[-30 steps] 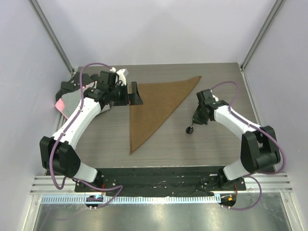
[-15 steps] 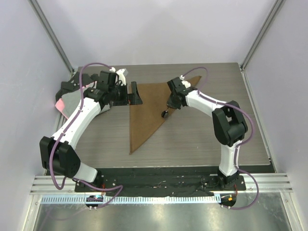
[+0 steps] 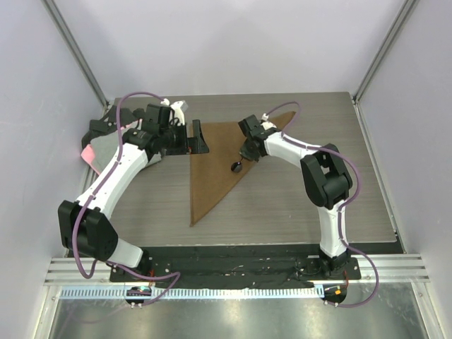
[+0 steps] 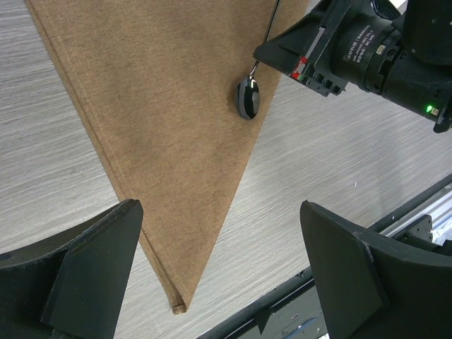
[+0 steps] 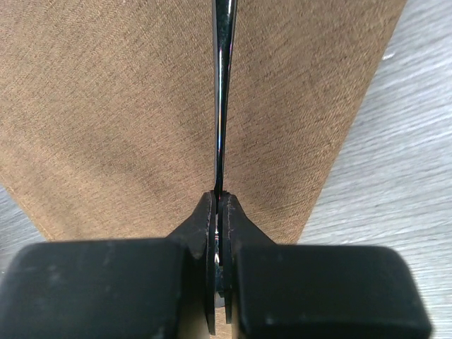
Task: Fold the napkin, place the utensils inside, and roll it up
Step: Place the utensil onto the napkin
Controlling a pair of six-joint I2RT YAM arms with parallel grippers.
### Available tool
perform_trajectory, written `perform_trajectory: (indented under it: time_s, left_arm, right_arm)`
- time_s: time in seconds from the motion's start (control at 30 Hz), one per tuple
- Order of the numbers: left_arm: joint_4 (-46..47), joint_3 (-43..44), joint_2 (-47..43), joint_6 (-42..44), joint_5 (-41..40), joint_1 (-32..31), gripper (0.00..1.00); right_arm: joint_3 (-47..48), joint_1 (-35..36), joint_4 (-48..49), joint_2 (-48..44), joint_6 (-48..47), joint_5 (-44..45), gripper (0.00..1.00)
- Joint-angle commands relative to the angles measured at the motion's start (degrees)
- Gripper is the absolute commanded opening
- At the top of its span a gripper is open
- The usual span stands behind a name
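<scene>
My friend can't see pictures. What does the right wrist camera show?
The right tool, shut, pinches a thin black utensil by its handle, which points away over the brown napkin. Grey wooden table shows at the right edge.

Take the napkin (image 3: 219,159) as your reference. It lies flat on the table (image 3: 296,205), folded to a triangle, one tip toward the arm bases. The utensil (image 3: 238,167) hangs over the napkin's right edge, head just inside that edge, handle running up to the right gripper (image 3: 247,150), which clamps it above the napkin's far right part. The left gripper (image 3: 201,139) sits at the napkin's far left corner. A cloth (image 3: 95,152) lies well left of the napkin.
</scene>
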Motion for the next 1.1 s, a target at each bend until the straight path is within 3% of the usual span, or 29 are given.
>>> perform_trajectory:
  time_s: [0.0, 0.67, 0.9, 1.07]
  left_arm:
    - [1.6, 0.7, -2.6, -0.1, 1.2, 0.1, 1.00]
    - [1.8, 0.5, -3.1, -0.3, 1.3, 0.1, 1.00]
    - [1.8, 0.5, -3.0, -0.2, 1.3, 0.1, 1.00]
    - [1.7, 0.5, -3.1, -0.1, 1.0, 0.1, 1.00]
  right_arm:
    - [0.1, 0.7, 1.2, -2.1, 4.5, 2.8, 0.01]
    - [-2.9, 0.7, 3.5, -1.1, 8.8, 0.5, 0.02]
    - [-3.1, 0.7, 3.5, -1.2, 9.1, -0.6, 0.32]
    - [-3.2, 0.7, 3.7, -3.6, 8.2, -0.3, 0.38]
